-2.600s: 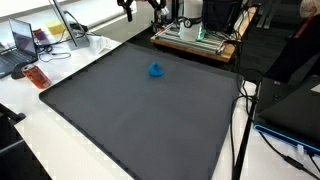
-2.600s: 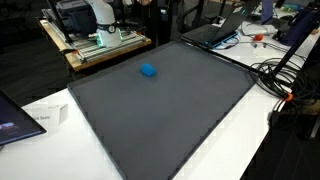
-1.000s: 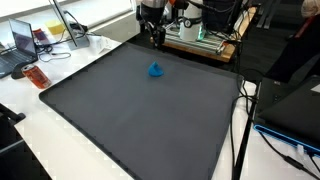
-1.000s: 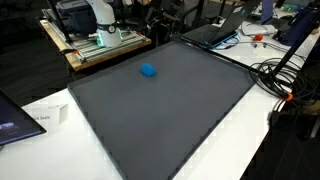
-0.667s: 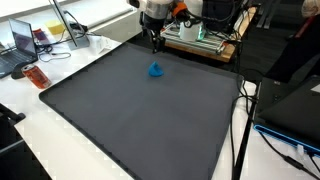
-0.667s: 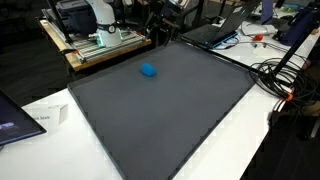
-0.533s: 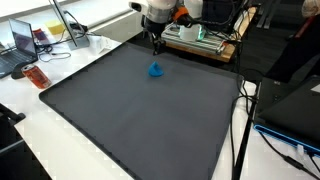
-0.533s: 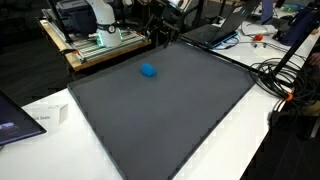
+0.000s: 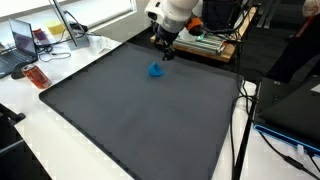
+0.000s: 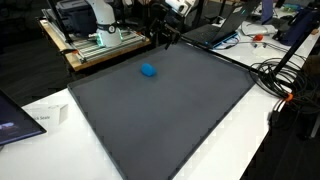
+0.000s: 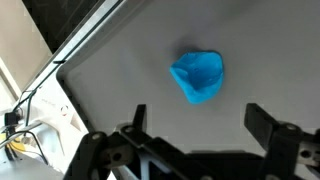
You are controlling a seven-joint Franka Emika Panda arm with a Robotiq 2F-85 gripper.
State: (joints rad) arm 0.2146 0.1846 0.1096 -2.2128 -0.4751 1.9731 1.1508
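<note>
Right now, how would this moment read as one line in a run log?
hand: open, holding nothing | position: over blue lump, not touching | blue lump: resting on dark mat

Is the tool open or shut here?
Open. In the wrist view the tool shows its fingers wide apart, clear of the blue object.

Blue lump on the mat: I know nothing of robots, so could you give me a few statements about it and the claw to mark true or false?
1. The gripper grasps the blue lump. False: its fingers stand apart and hold nothing; the lump lies on the mat.
2. The lump rests on a dark grey mat. True.
3. In the wrist view the lump shows between the two fingers, untouched. True.
4. The open laptop stands on the mat. False: it stands on the white table beside it.
</note>
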